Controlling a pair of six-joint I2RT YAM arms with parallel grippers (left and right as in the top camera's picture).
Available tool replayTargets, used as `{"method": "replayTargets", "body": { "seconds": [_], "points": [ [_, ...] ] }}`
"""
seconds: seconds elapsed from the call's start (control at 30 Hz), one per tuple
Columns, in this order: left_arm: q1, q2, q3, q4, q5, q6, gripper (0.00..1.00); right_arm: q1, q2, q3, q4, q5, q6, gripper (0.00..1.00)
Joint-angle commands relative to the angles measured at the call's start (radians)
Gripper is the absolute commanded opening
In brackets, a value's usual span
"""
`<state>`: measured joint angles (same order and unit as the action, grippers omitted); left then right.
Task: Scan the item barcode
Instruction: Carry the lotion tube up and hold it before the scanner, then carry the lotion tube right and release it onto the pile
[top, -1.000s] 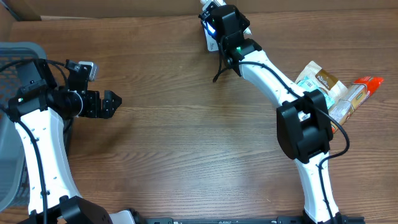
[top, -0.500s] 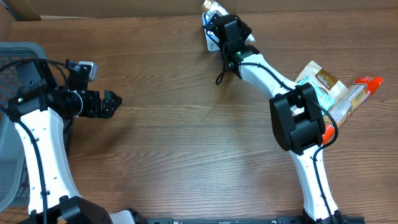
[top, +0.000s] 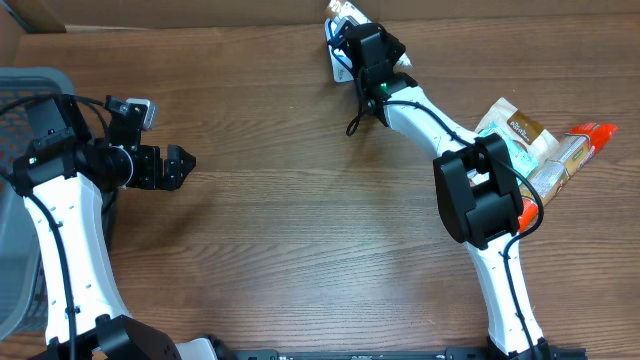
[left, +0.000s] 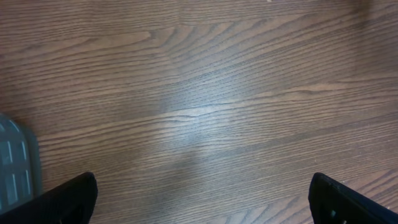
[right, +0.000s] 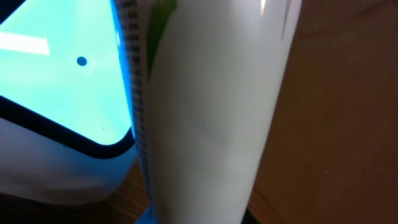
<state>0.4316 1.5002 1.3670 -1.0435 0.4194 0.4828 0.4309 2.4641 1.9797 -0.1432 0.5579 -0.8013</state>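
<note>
Starting at nine o'clock in the overhead view, a grey basket sits at the edge of the table. My left gripper hangs just beside it toward the centre, jaws spread wide; its wrist camera shows bare wood between my two fingertips. At twelve o'clock my right gripper is pinched narrow on the white packet, right beside the scanner, whose screen glows cyan next to the packet's printed bars. At three o'clock lie a brown snack bag and an orange-tipped pack, close together.
</note>
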Motion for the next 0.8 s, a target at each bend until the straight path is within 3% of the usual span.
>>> {"method": "replayTargets", "body": {
  "seconds": [0.0,0.23,0.33,0.5,0.53,0.63,0.77],
  "points": [
    [-0.008,0.003,0.001,0.002,0.015,0.018,0.99,-0.001,-0.018,0.029,0.018,0.025,0.007,0.04],
    [-0.008,0.003,0.001,0.002,0.015,0.018,1.0,0.013,-0.082,0.029,-0.046,0.03,0.102,0.04],
    [-0.008,0.003,0.001,0.002,0.015,0.018,1.0,0.016,-0.231,0.029,-0.216,-0.111,0.336,0.04],
    [-0.008,0.003,0.001,0.002,0.015,0.018,1.0,-0.021,-0.466,0.029,-0.518,-0.492,0.595,0.04],
    [-0.008,0.003,0.001,0.002,0.015,0.018,1.0,-0.051,-0.545,0.029,-0.641,-0.581,0.742,0.04],
    [-0.008,0.003,0.001,0.002,0.015,0.018,1.0,-0.114,-0.623,0.029,-0.837,-0.594,1.007,0.04],
    [-0.008,0.003,0.001,0.002,0.015,0.018,1.0,-0.23,-0.634,0.021,-1.092,-0.567,1.154,0.04]
  ]
}}
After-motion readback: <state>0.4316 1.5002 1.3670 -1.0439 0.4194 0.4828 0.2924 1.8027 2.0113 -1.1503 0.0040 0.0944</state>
